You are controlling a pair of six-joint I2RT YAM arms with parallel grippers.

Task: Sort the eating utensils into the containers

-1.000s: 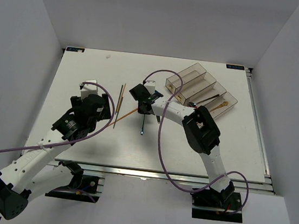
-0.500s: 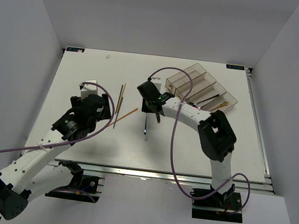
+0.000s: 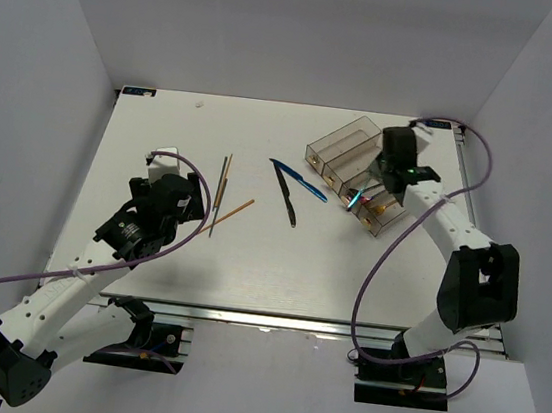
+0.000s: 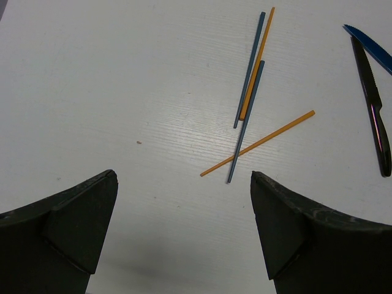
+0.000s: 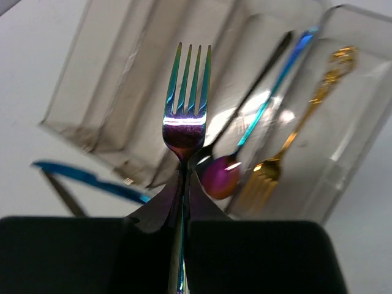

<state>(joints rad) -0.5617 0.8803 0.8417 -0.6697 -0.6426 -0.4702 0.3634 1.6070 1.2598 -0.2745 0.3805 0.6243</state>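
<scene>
My right gripper (image 3: pixel 379 184) is shut on the iridescent fork (image 3: pixel 356 196) and holds it above the near end of the containers (image 3: pixel 343 139). In the right wrist view the fork (image 5: pixel 185 92) stands tines forward from my gripper (image 5: pixel 185 184), over the clear bins (image 5: pixel 104 79). One bin holds an iridescent spoon (image 5: pixel 222 176), the bin beside it a gold-toned utensil (image 5: pixel 294 135). The blue knife (image 3: pixel 299 181) and the black piece (image 3: pixel 287 196) lie mid-table. The chopsticks (image 3: pixel 224 180) lie just ahead of my open, empty left gripper (image 3: pixel 188 199). They also show in the left wrist view (image 4: pixel 251 67).
One orange chopstick (image 4: pixel 257 144) lies crossed under a grey-blue one. The blue knife (image 4: pixel 370 46) and the black piece (image 4: pixel 375 116) sit at the right edge of the left wrist view. White walls enclose the table.
My right arm has swung from mid-table to over the bins, carrying the fork. The blue knife and the black piece now show uncovered on the table. The left arm has not moved.
</scene>
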